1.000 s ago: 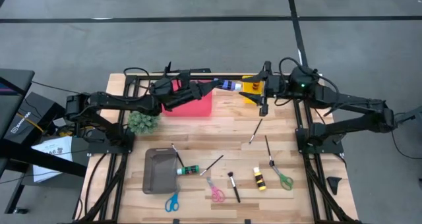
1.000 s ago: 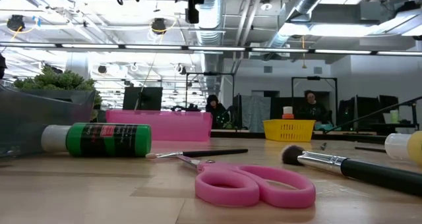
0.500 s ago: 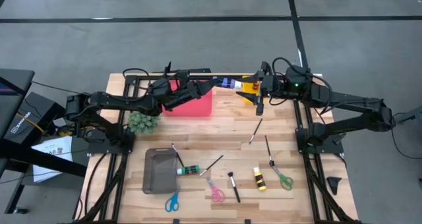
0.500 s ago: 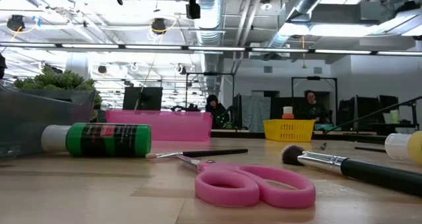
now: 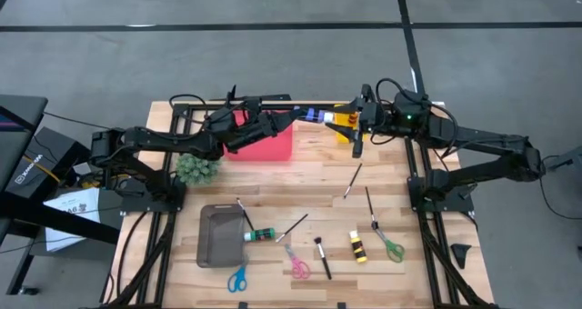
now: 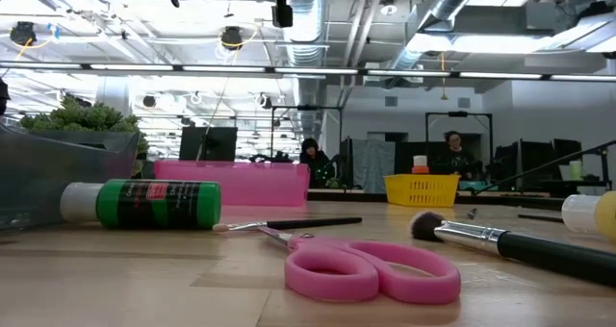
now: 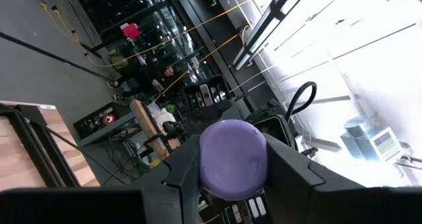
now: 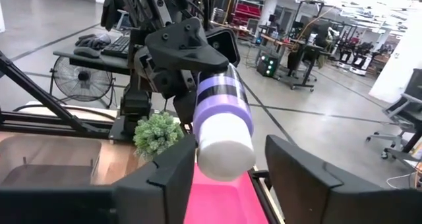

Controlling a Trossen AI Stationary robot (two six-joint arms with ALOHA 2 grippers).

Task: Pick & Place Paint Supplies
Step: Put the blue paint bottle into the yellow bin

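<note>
High view: mid-air handover of the purple paint bottle (image 5: 316,117) above the worktop's (image 5: 318,177) far edge.
Left tool (image 5: 293,119) pinches its base end; right tool (image 5: 357,120) straddles the cap, fingers spread, and next must clamp before the left lets go.

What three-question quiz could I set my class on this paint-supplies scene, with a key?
1. True or false: the left pincer holds the purple paint bottle up off the table.
2. Which lies right beside the grey tray? A) green paint bottle B) yellow basket C) pink bin
3. Fill in: the purple bottle's white cap sits between the fingers of the ___ pincer.

Key: 1 true; 2 A; 3 right pincer, not yet clamped.
</note>
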